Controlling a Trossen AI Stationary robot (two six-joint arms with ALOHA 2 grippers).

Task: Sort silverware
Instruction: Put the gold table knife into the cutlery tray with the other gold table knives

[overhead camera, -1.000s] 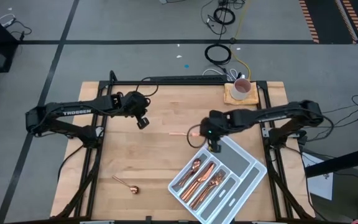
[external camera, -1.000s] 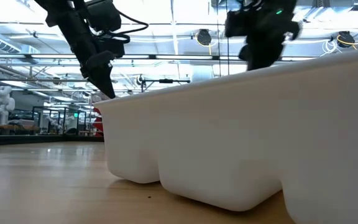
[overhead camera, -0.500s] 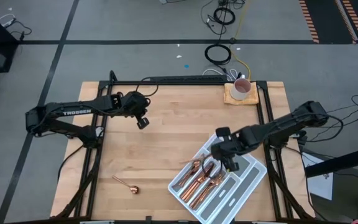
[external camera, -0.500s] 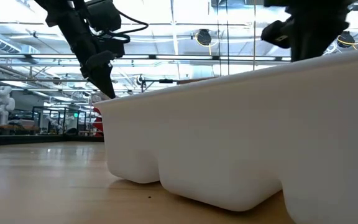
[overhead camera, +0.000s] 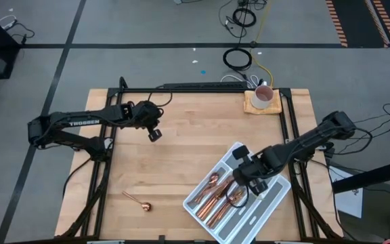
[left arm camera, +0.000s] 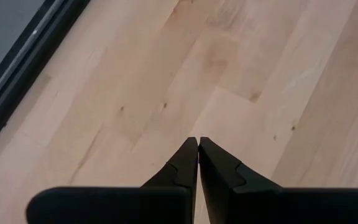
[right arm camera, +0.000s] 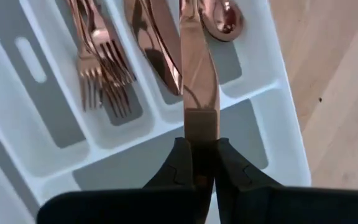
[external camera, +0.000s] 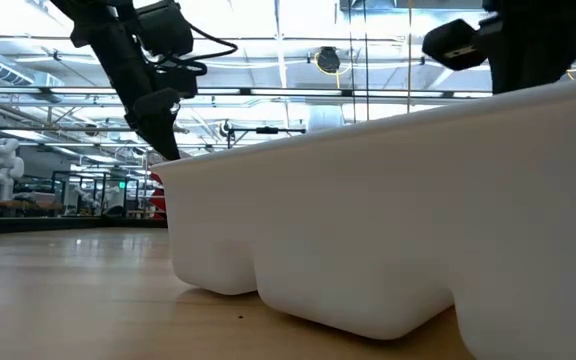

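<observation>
Right end effector point(right arm camera: 197, 163) carried knife point(right arm camera: 194, 68) over tray point(right arm camera: 278, 112)

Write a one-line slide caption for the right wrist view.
Right gripper shut on a copper knife, holding it over the divided tray above the knives, with forks alongside.

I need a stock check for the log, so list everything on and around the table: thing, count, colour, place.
cutlery tray: one, grey-white, front right of the table, set at an angle.
silverware in the tray: several forks, knives and spoons, copper; exact count unclear.
knife: one, copper, held over the tray.
spoon: one, copper, loose on the table's front left.
cup: one, pale pink, on a wooden coaster at the back right.
table: one, light wood.
cables: several, black and yellow, on the floor behind.
left claw: shut, empty, above the back left.
right claw: shut on the knife, over the tray.
</observation>
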